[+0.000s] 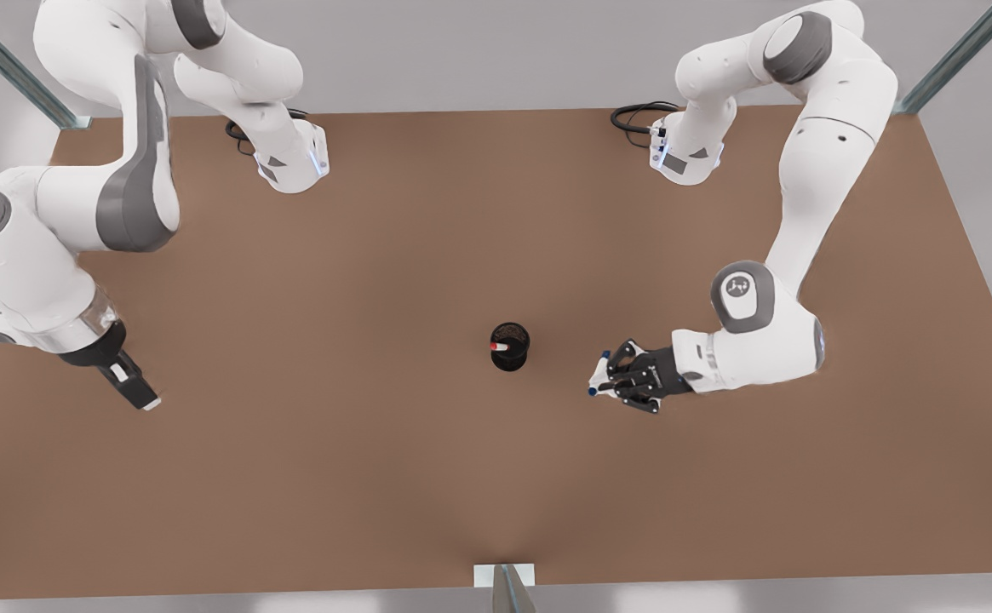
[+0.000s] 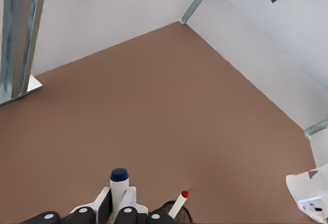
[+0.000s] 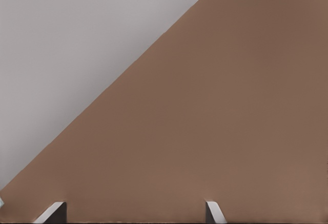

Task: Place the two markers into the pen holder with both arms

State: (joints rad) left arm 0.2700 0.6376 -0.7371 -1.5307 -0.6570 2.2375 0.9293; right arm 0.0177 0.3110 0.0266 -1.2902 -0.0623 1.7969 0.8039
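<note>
while the red marker [image 1: 500, 346] already stands in the pen holder [image 1: 510, 346] in the middle of the brown table [image 1: 376, 477], the blue marker [image 1: 601, 375] is not in yet. the left gripper [image 1: 604, 378] has its fingers closed tight on the blue marker's white body, near the holder on the front view's right. in the left wrist view the blue marker [image 2: 119, 185] points up between the fingers, with its blue cap on top, and the red marker [image 2: 180, 203] leans in the cup just beside it.

the right gripper [image 1: 134, 385] waits far away on the front view's left, well apart from the holder. its fingers [image 3: 212, 211] are spread apart and hold nothing.

so the step now looks like carrying the second marker to the cup. next, the left gripper likely needs to move over the holder's open top, keep the marker upright, and aim for the free space beside the red one. only then should it let go. if it bumps the rim, the small cup could tip.
</note>
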